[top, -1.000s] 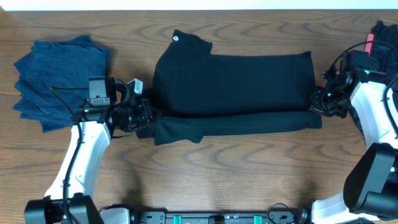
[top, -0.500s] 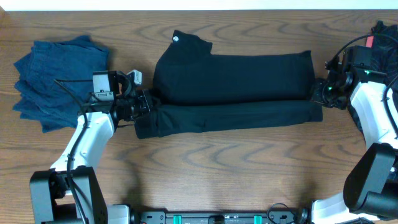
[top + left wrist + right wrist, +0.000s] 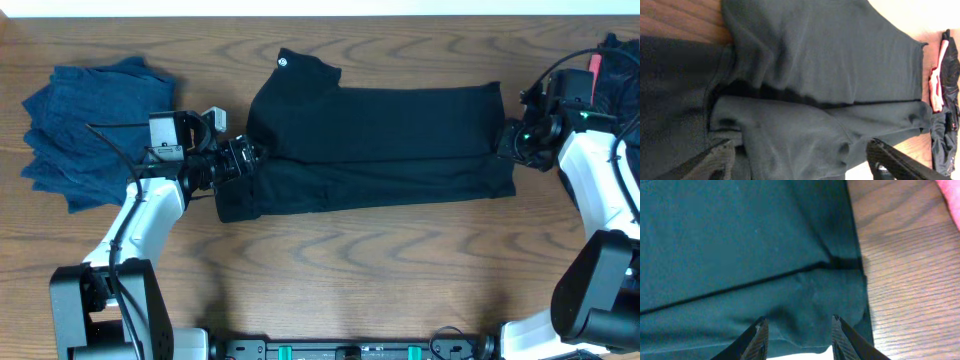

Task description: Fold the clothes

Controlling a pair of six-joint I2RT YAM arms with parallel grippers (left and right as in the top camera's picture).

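A black garment [image 3: 375, 140] lies spread across the middle of the table, a small white round logo [image 3: 282, 62] at its upper left corner. Its near strip [image 3: 370, 185] is folded up against the main body. At the garment's left end my left gripper [image 3: 245, 158] stands open; in the left wrist view its fingers [image 3: 715, 160] are wide apart over the folded fabric [image 3: 790, 135]. My right gripper [image 3: 512, 140] is at the right end, open, its fingertips [image 3: 759, 335] straddling the fabric's corner [image 3: 810, 305] without pinching it. A coral-red piece [image 3: 936, 75] lies beyond the right end.
A crumpled blue garment pile [image 3: 95, 130] sits at the left of the table. A dark heap with a coral-red piece [image 3: 612, 55] lies at the far right corner behind the right arm. Bare wood [image 3: 360, 270] runs along the near side.
Both grippers moved away from me, carrying the near strip of the black garment up against its body. Both were shut on the fabric and have now opened and let it go.
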